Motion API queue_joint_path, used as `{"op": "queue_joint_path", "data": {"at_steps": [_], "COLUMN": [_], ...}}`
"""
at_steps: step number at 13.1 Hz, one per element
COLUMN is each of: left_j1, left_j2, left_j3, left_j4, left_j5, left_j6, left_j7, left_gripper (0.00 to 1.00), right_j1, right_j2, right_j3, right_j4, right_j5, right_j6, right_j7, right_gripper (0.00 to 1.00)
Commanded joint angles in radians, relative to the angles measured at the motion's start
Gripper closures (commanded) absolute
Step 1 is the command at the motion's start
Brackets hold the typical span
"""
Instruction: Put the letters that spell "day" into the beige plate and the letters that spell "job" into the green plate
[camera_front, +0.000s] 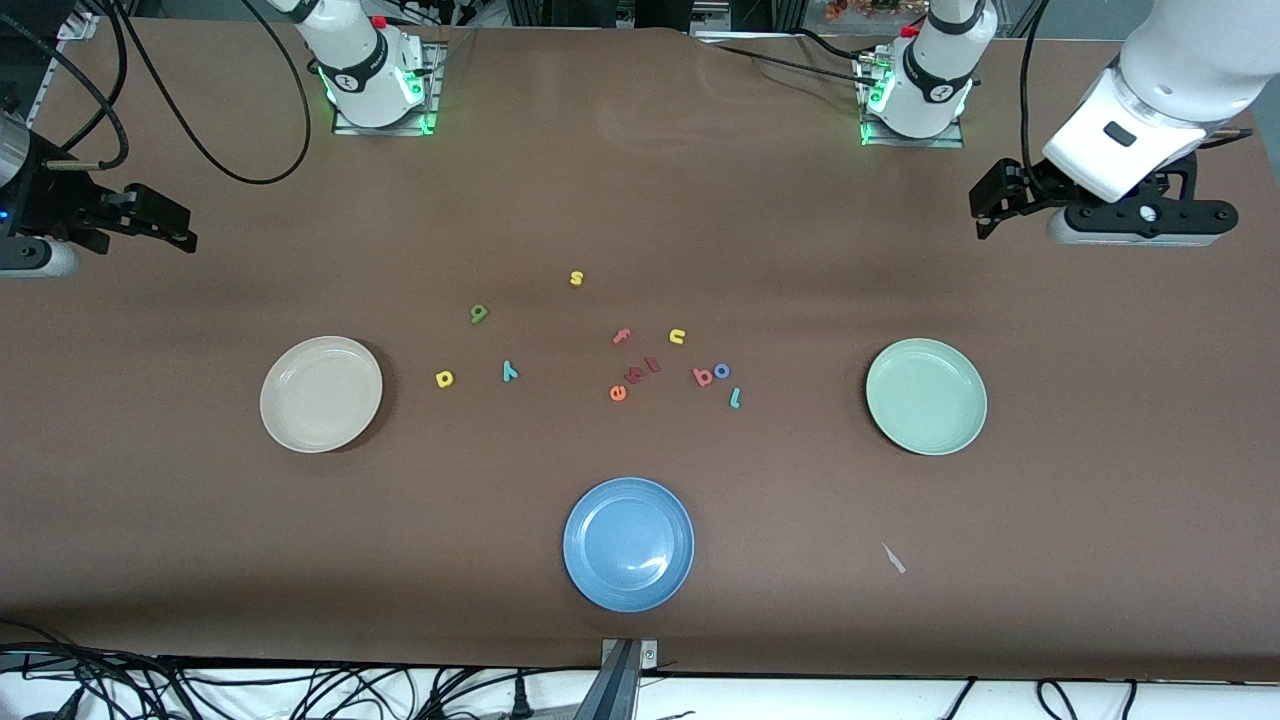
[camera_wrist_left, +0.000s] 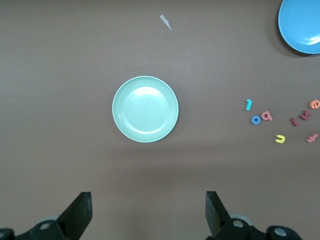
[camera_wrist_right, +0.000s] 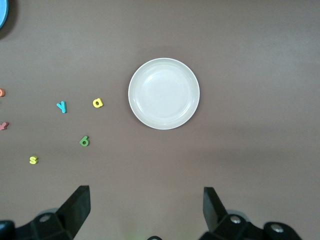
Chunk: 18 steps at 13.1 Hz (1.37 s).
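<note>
The beige plate (camera_front: 320, 393) (camera_wrist_right: 164, 93) lies empty toward the right arm's end. Beside it on the cloth are the yellow d (camera_front: 444, 378) (camera_wrist_right: 98, 103), teal y (camera_front: 510, 371) (camera_wrist_right: 61, 106) and green letter (camera_front: 479, 314) (camera_wrist_right: 84, 141). The green plate (camera_front: 926, 396) (camera_wrist_left: 145, 109) lies empty toward the left arm's end. The pink b (camera_front: 703, 376) (camera_wrist_left: 267, 116), dark blue o (camera_front: 721, 370) (camera_wrist_left: 256, 120) and light blue j (camera_front: 735, 398) (camera_wrist_left: 248, 104) cluster mid-table. My left gripper (camera_front: 985, 212) (camera_wrist_left: 148, 210) and right gripper (camera_front: 175, 225) (camera_wrist_right: 146, 207) hang open and empty, high over the table's ends.
A blue plate (camera_front: 628, 543) lies nearest the front camera. Other letters sit mid-table: a yellow s (camera_front: 576, 278), a yellow u (camera_front: 677, 336), an orange e (camera_front: 618, 393), a red k (camera_front: 634, 375) and a pink f (camera_front: 621, 336). A white scrap (camera_front: 893, 558) lies near the green plate.
</note>
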Motion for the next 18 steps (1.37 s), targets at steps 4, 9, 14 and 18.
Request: {"op": "queue_joint_path", "data": {"at_steps": [4,9,14,18], "left_j1": [0.029,0.060,0.069,0.071], "left_j2": [-0.006,-0.004,-0.007,-0.004], "left_j3": [-0.003,-0.003,-0.009,-0.004], "left_j4": [0.009,0.009,0.005,0.006], "left_j5": [-0.032,-0.064,-0.064,-0.069], "left_j6": [-0.031,-0.027,-0.036,-0.037], "left_j7": [0.018,0.019,0.025,0.073], "left_gripper": [0.00,0.00,0.00,0.00], "right_j1": [0.002,0.002,0.002,0.002], "right_j2": [0.009,0.009,0.009,0.009], "right_j3": [-0.001,-0.001,-0.001,-0.001], "right_j4": [0.026,0.026,0.026,0.025], "right_j5": [-0.008,-0.008,-0.008,-0.008], "right_j6": [-0.022,-0.022,-0.022,-0.024], "right_j7": [0.013,0.013,0.013,0.013], "right_gripper": [0.00,0.00,0.00,0.00]}}
